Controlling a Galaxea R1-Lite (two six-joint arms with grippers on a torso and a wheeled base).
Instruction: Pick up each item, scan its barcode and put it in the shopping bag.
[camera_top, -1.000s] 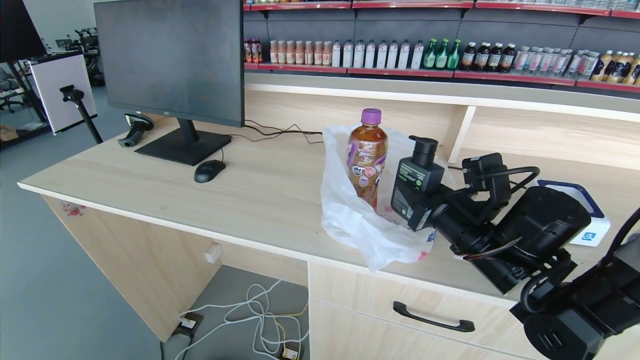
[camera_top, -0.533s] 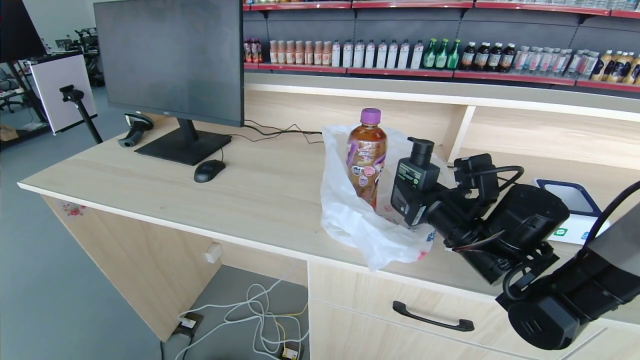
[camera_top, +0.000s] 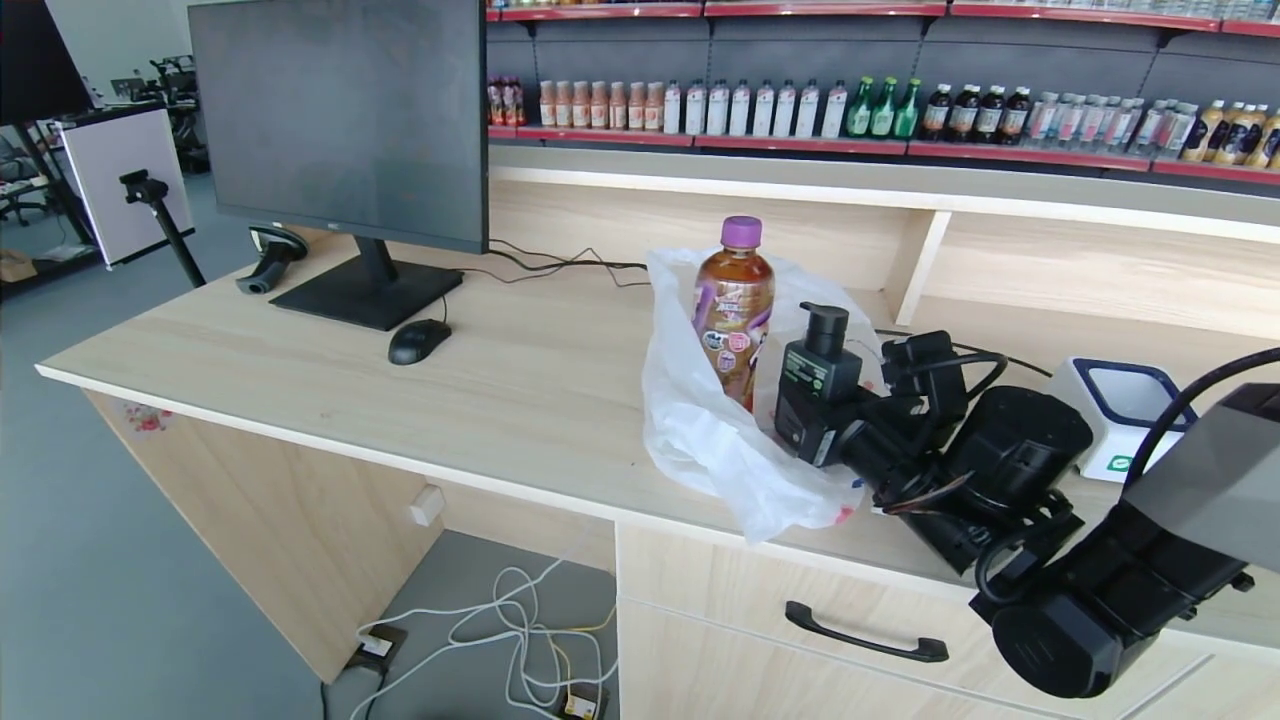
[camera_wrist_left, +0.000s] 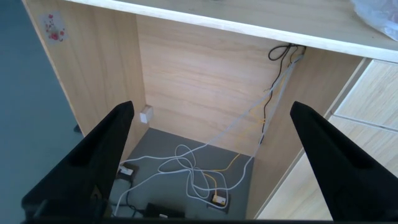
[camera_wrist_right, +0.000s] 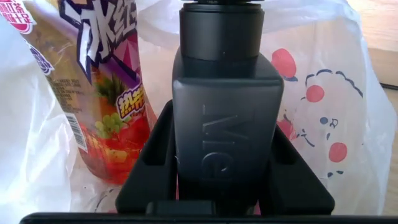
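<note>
Supporting counter: long pale wood-grain checkout counter (camera_top: 540, 390); it carries every item below.
Monitor: large dark flat screen (camera_top: 340, 120) on a black stand, well apart from the bag.
Shopping bag: thin white plastic bag (camera_top: 700, 440) with red dots, standing open near the counter's front edge.
Right gripper: right gripper (camera_wrist_right: 221, 143), clamped on the black bottle from both sides, at the bag's mouth.
Left gripper: left gripper (camera_wrist_left: 211, 106), jaws spread wide and holding nothing, held out in front of the counter edge above floor cables.
Tea bottle: brown drink bottle with a purple cap (camera_top: 735, 310), upright inside the bag. I judge this one finished.
Black bottle: squarish black plastic bottle with a round cap (camera_top: 815, 395), held upright just beside the tea bottle, its base seemingly within the bag's rim.
Scanner: white box scanner with a blue-rimmed window (camera_top: 1120, 420), behind the right arm.
Mouse: small black mouse (camera_top: 418, 342).
Task stage: probably late. Whether the black bottle was scanned cannot be told; lowering and letting go remain.
</note>
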